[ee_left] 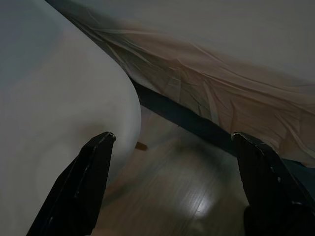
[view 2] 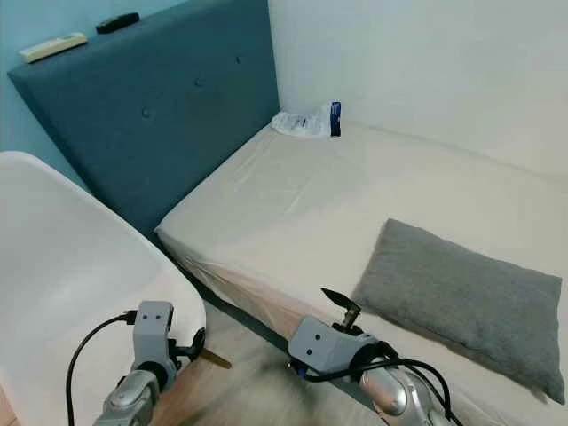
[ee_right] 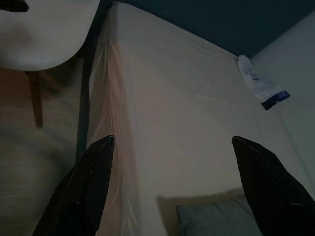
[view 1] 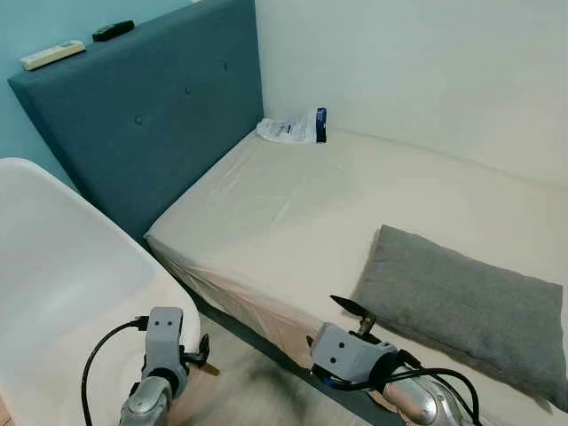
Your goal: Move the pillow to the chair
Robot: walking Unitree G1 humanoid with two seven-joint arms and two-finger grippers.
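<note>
Pillow (view 1: 461,306), grey, lies flat on the bed (view 1: 293,204) near its edge; white chair (view 1: 62,284) stands beside. Left gripper (ee_left: 172,142) and right gripper (ee_right: 170,142) hover, jaws spread wide, empty.

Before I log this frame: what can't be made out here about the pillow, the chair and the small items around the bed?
- Grey pillow: its underside is hidden against the bed.
- White chair: legs and base hidden under the seat shell; one leg shows beside the left gripper and dimly in the right wrist view.
- White packet: print too small to read.
- Two remotes on the headboard: buttons too small to see.
</note>
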